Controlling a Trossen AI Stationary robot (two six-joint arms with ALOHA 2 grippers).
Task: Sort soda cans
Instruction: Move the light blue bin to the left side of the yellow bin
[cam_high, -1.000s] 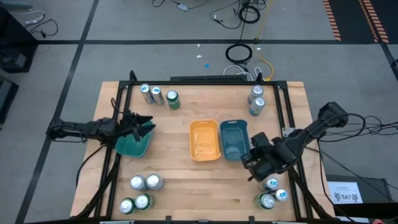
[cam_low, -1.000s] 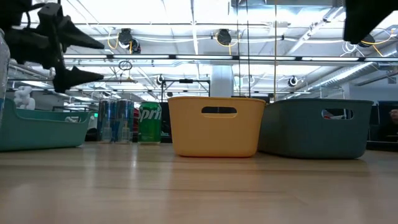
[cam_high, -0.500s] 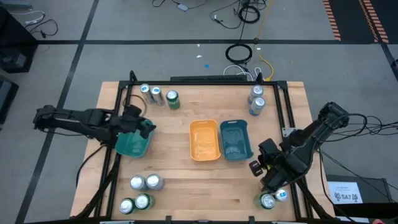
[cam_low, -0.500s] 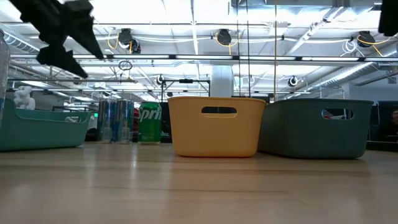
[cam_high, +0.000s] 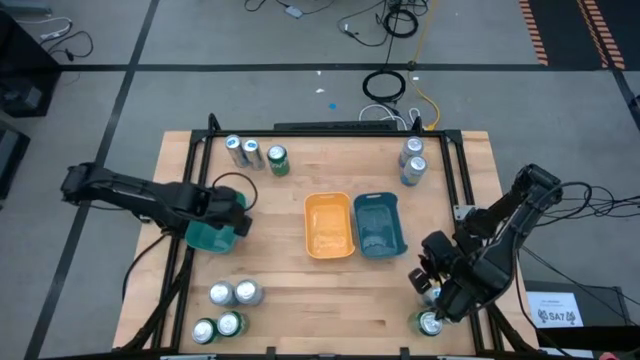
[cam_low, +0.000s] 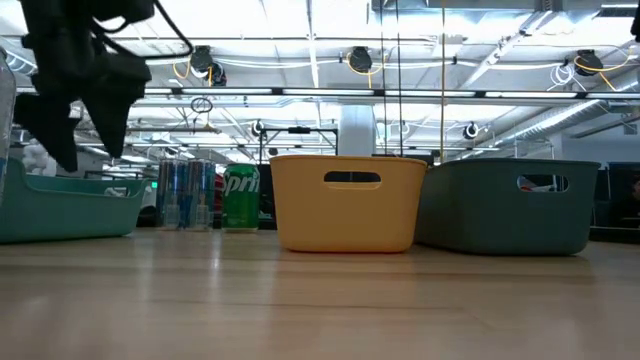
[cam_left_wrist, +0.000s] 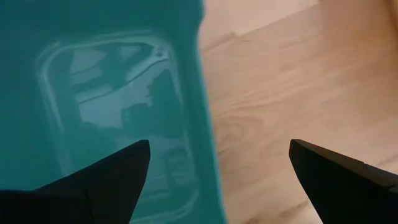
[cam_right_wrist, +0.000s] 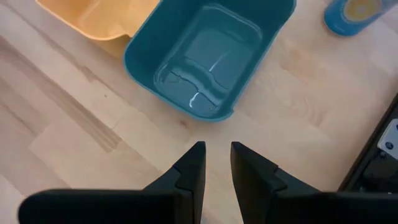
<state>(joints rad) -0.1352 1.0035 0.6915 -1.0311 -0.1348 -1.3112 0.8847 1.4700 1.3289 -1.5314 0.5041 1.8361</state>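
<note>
Soda cans stand upright in four groups in the high view: three at the far left, two at the far right, several at the near left, and some at the near right corner, partly hidden by my right arm. My left gripper is open and points down over the teal tray, one finger inside its right rim and one outside, touching nothing. My right gripper is shut but for a narrow slit and holds nothing. It hovers above the near right cans, near side of the blue tray.
A yellow tray and the blue tray sit side by side at the table's middle, with the teal tray to their left. All three show bare floors. A black frame runs along the table's edges. Bare wood lies between the trays and the near edge.
My left gripper, still open, has tipped from level to pointing down over the teal tray. My right gripper has moved away from the blue tray toward the near right corner, over the cans there. No can has moved.
</note>
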